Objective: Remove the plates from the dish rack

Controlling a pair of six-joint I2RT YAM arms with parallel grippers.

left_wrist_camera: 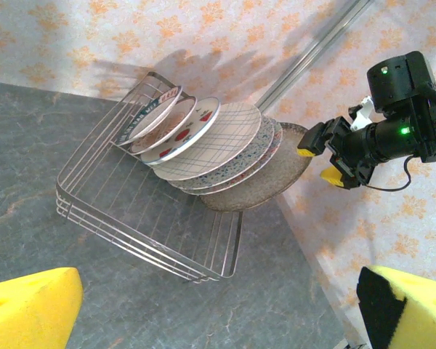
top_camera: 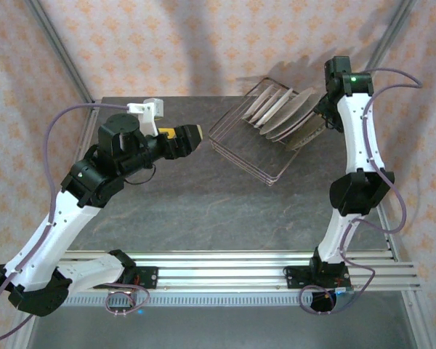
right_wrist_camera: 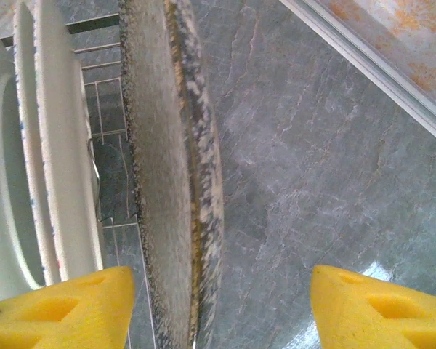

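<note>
**Yellow pads straddle the end plate**

Yellow-padded, the right claw (right_wrist_camera: 218,313) stands with its jaws partly apart on either side of the speckled plate (right_wrist_camera: 167,182), at its rim. A gap shows beside one pad, so nothing is gripped. Over mid-counter the left claw (top_camera: 195,137) hangs with jaws spread wide, holding nothing and pointed toward the rack.

The counter (top_camera: 189,211) is dark grey and veined like stone, with a ribbed aluminium rail (top_camera: 240,265) along its near edge. Walls (top_camera: 203,43) of pale paper with an orange floral print close it in.

The dish rack (left_wrist_camera: 131,211) sits at the back, right of centre, turned cornerwise to the counter's edges. The plates (left_wrist_camera: 218,138) stand on edge in it, leaning. They form one row running from the back wall toward the right arm, with the speckled one last.
</note>
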